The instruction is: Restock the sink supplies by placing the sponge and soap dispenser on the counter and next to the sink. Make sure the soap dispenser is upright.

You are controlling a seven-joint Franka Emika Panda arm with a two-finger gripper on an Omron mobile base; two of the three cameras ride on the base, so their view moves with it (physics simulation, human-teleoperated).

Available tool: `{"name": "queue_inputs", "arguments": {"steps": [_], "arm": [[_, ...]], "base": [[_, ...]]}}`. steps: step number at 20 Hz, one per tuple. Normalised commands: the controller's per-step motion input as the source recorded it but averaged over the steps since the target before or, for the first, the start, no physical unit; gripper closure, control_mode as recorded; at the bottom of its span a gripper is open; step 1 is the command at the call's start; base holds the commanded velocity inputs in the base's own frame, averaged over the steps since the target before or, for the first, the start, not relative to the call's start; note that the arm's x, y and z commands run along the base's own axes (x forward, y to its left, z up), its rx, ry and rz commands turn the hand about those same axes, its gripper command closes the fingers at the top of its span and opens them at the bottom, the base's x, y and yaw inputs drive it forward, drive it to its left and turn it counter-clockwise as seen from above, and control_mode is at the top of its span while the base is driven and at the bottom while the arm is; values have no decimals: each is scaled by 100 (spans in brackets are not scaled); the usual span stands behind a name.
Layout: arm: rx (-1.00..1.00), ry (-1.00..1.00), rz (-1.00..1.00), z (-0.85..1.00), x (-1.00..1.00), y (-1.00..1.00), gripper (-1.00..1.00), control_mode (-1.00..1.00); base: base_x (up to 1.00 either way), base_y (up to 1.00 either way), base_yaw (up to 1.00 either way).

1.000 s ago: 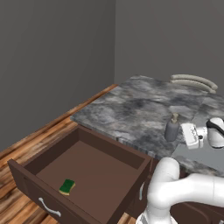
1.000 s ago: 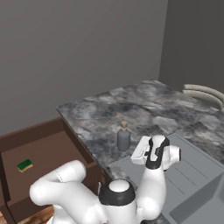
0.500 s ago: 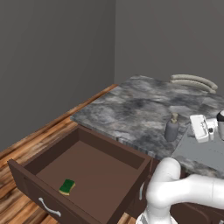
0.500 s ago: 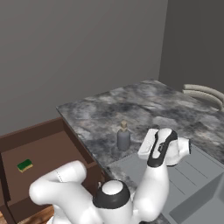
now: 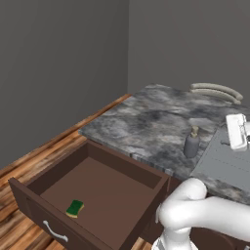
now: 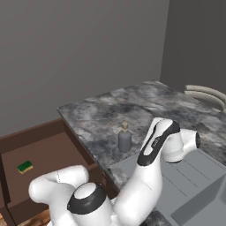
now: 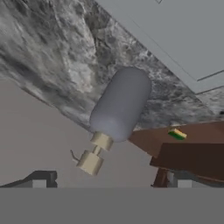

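Change: since a second ago the arm's hand has drawn away from the soap dispenser (image 5: 192, 144) toward the sink (image 5: 229, 163); dispenser and sponge (image 5: 74, 208) lie where they did.
Tool: the tool (image 7: 109, 183) stands wide apart and holds nothing; its dark tips flank the bottom of the hand view, touching no object.
Soap dispenser: upright on the table (image 5: 146, 122), grey body with tan pump on top, just beside the sink's near-left corner; in the hand view it appears rolled, its nozzle pointing toward the tool, clear of both tips.
Sink: light grey ribbed basin set into the table, with the arm's hand above its left part in the left base view.
Sponge: green face up with a yellow edge, on the floor of the open brown drawer (image 5: 97, 185), near the middle of its front panel, well apart from the sink.
Drawer: pulled out below the table's edge.
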Motion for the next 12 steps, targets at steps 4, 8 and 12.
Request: {"name": "queue_inputs", "arguments": {"steps": [4,8,12], "arm": [[-22,-25,-4,87,-46,14,-100,-100],[-29,-18,-1,76,-43,29,-100,-100],[-30,-5,0,38,-34,58,-100,-100]], "base": [[0,0,0],[0,0,0],[0,0,0]]}}
